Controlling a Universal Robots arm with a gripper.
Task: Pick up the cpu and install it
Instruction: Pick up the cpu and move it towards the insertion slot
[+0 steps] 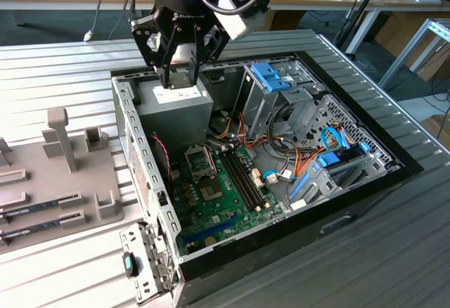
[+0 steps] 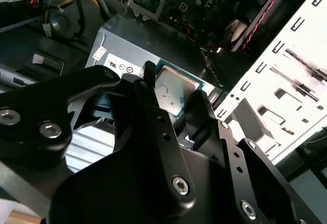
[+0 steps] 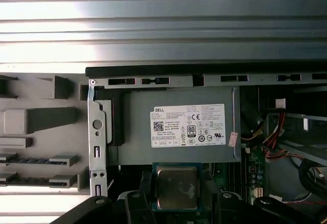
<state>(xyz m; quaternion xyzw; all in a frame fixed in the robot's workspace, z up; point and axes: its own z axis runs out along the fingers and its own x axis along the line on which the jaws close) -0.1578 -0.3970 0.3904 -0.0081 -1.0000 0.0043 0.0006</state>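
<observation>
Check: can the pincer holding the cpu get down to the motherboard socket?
Likely yes: the pincer grips the cpu above the power supply, and the socket beside it has no cables across it.

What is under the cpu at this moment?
The cpu, held in the gripper, hangs over the grey power supply box, near its white label. The chip covers the patch of box directly beneath it, and its own underside is hidden.
</observation>
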